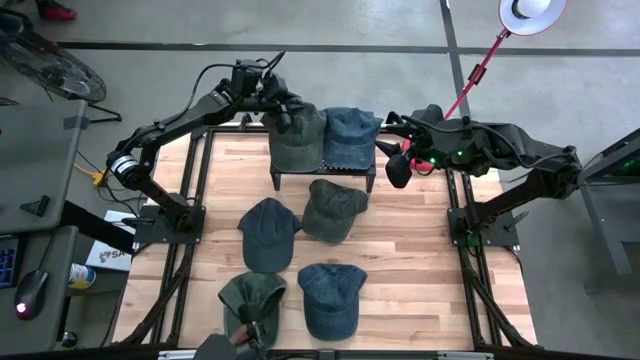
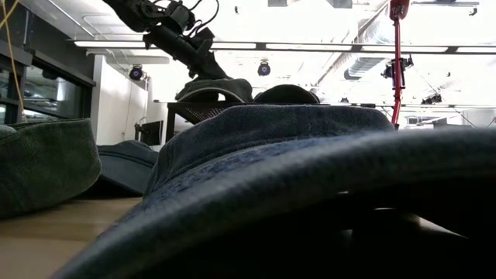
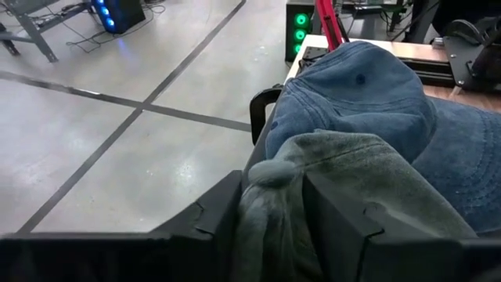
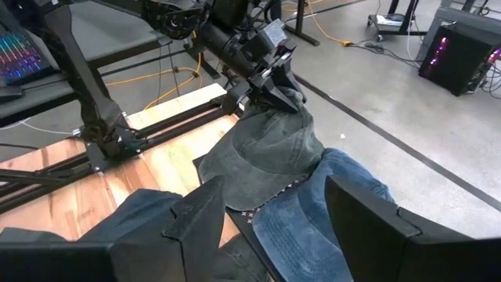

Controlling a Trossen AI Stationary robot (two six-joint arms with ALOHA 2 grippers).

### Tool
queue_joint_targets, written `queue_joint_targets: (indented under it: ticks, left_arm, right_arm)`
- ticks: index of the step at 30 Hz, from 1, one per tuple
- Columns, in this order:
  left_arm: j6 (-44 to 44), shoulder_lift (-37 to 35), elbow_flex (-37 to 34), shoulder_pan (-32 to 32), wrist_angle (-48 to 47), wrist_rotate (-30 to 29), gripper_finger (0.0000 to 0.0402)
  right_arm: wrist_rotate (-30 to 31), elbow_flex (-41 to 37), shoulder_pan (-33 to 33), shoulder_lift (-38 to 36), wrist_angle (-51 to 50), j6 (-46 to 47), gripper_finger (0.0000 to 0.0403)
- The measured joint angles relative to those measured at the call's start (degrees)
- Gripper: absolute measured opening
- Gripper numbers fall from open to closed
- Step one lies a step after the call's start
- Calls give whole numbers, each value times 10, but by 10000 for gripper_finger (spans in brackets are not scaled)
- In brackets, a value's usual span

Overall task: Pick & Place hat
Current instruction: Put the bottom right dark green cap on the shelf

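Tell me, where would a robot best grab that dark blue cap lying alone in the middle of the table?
Probably by the crown of the dark blue cap, coming straight down from above: it lies flat, dome up, soft enough to pinch, with bare wooden table around it.

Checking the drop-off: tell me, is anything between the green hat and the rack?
Nothing visible. The green hat already lies on the black rack beside the blue hat; the left gripper flanks its crown.

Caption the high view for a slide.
Left hand at the grey-green cloth cap on the black rack; right hand waits alongside.
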Motion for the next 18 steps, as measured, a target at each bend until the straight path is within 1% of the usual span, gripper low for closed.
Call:
queue_joint_targets:
  ticks: [6, 13, 15, 18]
  left_arm:
    - [-2, 0, 0, 0, 1, 0, 175]
    - [-3, 0, 0, -17, 2, -6, 181]
    - [-1, 0, 0, -26, 5, -18, 181]
    - [13, 0, 0, -41, 11, -52, 182]
  right_arm:
    - [0, 0, 0, 0, 0, -2, 213]
    - [0, 0, 0, 0, 0, -5, 213]
    - [0, 0, 0, 0, 0, -8, 213]
    - [0, 0, 0, 0, 0, -10, 213]
